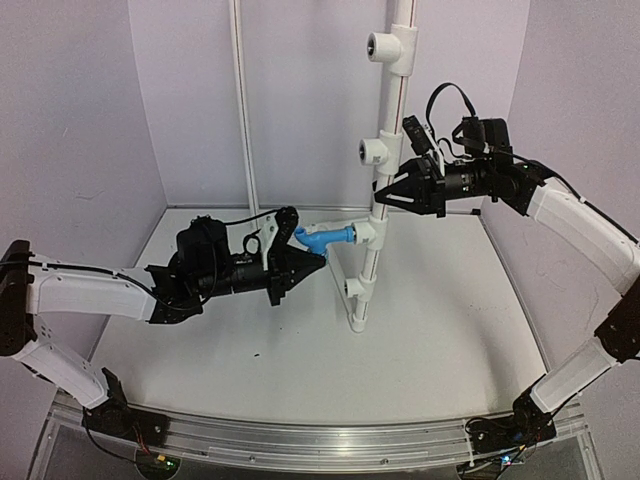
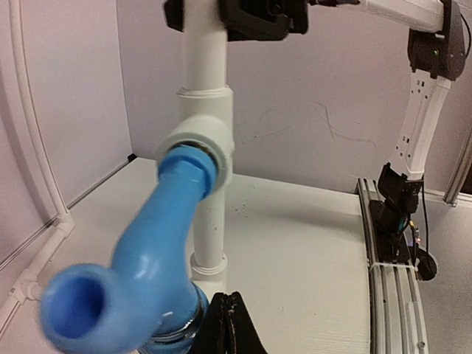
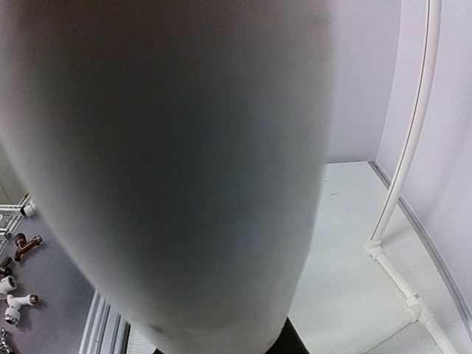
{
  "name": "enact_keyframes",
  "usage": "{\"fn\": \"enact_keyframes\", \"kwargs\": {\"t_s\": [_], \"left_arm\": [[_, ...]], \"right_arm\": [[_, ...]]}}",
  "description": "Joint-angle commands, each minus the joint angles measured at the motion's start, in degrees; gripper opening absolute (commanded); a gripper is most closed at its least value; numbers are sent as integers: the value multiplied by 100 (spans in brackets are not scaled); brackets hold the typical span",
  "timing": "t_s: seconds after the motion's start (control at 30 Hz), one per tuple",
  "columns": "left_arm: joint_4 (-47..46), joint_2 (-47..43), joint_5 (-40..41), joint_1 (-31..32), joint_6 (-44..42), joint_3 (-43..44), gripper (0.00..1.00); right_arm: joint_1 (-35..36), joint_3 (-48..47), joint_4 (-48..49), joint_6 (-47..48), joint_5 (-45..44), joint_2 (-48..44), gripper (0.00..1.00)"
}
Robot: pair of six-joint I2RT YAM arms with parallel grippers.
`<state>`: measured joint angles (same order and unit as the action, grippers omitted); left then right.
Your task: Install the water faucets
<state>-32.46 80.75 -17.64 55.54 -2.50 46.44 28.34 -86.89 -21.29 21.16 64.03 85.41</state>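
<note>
The left gripper point(image 1: 305, 262) is closed beside the blue faucet point(image 1: 328, 240). The faucet lies sideways and points right, away from this claw. Its far end sits in the tee point(image 1: 368, 235) on the tall white pipe point(image 1: 388, 110). Higher up, the right gripper point(image 1: 383, 190) clamps that pipe.

The blue tap point(image 2: 147, 251) is seated in a white tee point(image 2: 210, 140) on the white pipe point(image 2: 204, 59). The left gripper point(image 2: 231, 321) is seen closed just beside it.
</note>
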Motion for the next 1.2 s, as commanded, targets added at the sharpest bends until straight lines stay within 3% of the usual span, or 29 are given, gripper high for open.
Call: {"fn": "enact_keyframes", "kwargs": {"t_s": [0.0,0.63,1.17], "left_arm": [[-1144,140,90,-324,543,-170,0],[-2211,1095,-618,-947,1265,5,0],[-2381,1254,-1035,-1064,1525,507,0]], "right_arm": [[33,-160,-595,-851,62,143,0],[33,-81,-603,-861,49,34,0],[35,18,-613,-818,22,-36,0]]}}
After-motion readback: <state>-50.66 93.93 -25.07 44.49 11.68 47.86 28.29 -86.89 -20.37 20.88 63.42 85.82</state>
